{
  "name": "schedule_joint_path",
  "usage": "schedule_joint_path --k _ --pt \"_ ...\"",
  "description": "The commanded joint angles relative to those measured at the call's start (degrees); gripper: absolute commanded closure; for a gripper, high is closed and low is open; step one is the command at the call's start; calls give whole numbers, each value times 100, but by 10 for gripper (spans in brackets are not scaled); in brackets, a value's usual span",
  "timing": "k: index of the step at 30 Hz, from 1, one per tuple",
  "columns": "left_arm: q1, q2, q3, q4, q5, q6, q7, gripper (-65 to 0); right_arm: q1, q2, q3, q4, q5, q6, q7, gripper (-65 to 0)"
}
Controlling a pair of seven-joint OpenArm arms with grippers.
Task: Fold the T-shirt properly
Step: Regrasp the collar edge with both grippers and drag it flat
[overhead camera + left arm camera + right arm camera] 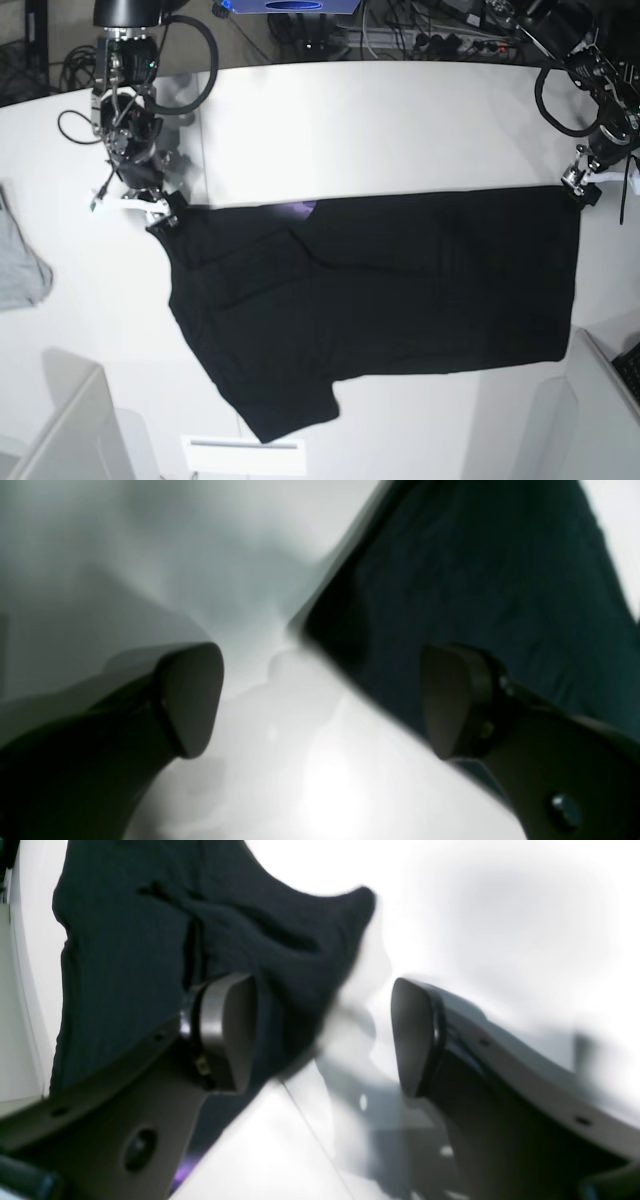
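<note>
The T-shirt (380, 300) lies spread on the table (400, 120). The left gripper (320, 700) and right gripper (325, 1035), jaws apart, flank its 2 far corners, apparently poised for a fold.

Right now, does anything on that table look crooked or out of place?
Yes. The large black cloth T-shirt lies unevenly: one sleeve sticks out toward the table's near edge, wrinkles run across its chest, and a bit of purple peeks out at its far edge.
</note>
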Motion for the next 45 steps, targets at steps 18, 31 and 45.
schedule_joint_path --k 18,31,45 --pt "-589 -102 409 -946 746 -10 32 0 334 71 -83 -601 31 69 13 -240" --pt "96 -401 1007 -339 746 -1 41 0 -361 211 -56 164 49 69 13 0" --pt "1336 -375 1007 997 693 -1 50 0 -1635 317 357 1280 49 51 13 0"
